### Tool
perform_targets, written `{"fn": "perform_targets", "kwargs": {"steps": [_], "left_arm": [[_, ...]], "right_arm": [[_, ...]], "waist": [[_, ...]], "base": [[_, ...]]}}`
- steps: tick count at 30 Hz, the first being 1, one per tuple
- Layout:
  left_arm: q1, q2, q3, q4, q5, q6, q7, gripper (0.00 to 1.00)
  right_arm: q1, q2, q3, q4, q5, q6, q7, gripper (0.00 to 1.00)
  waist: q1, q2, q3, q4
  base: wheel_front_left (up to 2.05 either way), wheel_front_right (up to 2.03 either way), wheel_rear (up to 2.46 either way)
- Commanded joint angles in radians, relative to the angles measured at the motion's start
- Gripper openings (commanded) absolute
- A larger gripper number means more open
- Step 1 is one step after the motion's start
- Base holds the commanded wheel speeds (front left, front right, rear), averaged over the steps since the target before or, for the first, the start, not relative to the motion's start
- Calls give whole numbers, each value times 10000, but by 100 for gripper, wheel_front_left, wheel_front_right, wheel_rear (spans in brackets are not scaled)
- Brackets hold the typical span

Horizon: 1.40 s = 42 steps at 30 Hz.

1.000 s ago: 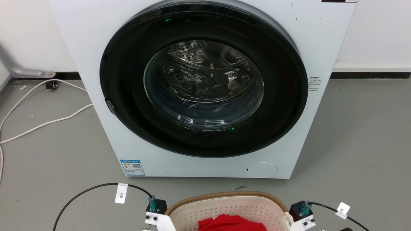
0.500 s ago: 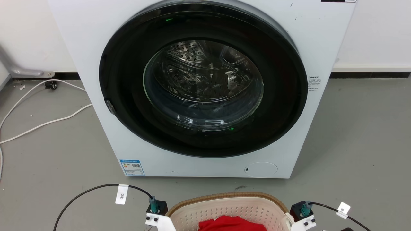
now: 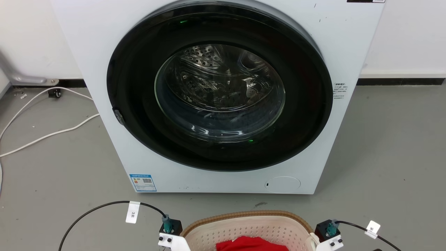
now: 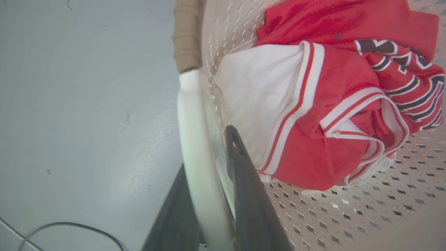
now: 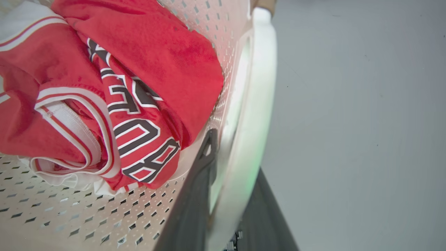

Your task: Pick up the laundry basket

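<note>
Left gripper, right gripper: clamped on handles of laundry basket. Risk: uneven lift, tilt, red jersey spilling.

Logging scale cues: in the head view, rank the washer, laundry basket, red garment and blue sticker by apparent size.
washer
laundry basket
red garment
blue sticker
The bottom edge crops the basket and garment, so only visible parts are ranked.

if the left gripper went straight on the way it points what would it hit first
The left gripper straddles the laundry basket's white handle, so that would seat deeper between its jaws first. Then the inner fingertip aims at the red and white jersey; depth is unclear.
</note>
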Motion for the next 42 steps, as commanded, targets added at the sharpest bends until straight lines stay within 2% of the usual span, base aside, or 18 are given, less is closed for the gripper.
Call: {"fn": "perform_targets", "kwargs": {"steps": [1,42], "left_arm": [[-85,-127,-69,-123,-43,-178,-69,0],[-174,-95,-870,-39,-797,-178,-179,0]], "right_arm": [[-139,108,158,-62,46,53,-63,0],[-288,60,1234,31,1154,53,-36,0]], "waist": [[-1,-1,-7,-1],[-1,-1,-30,-53]], "base": [[0,0,0],[0,0,0]]}}
